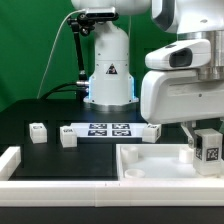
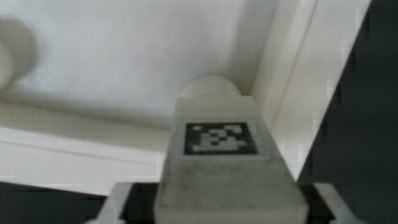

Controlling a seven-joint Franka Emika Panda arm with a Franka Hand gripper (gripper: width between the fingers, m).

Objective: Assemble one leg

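Observation:
My gripper (image 1: 206, 140) is shut on a leg (image 1: 209, 148), a small white post with a black-and-white tag, and holds it over the right end of the large white rimmed panel (image 1: 140, 172). In the wrist view the leg (image 2: 217, 135) stands between my fingers (image 2: 128, 205) with its rounded tip pointing at the panel's inner corner beside the raised rim (image 2: 306, 70). I cannot tell whether the tip touches the panel. Three more legs lie on the black table: two at the exterior view's left (image 1: 38, 131) (image 1: 67, 137) and one behind the panel (image 1: 150, 133).
The marker board (image 1: 105, 129) lies on the table between the loose legs. A white raised border piece (image 1: 10, 160) runs along the front left. The robot base (image 1: 108, 75) stands behind the board.

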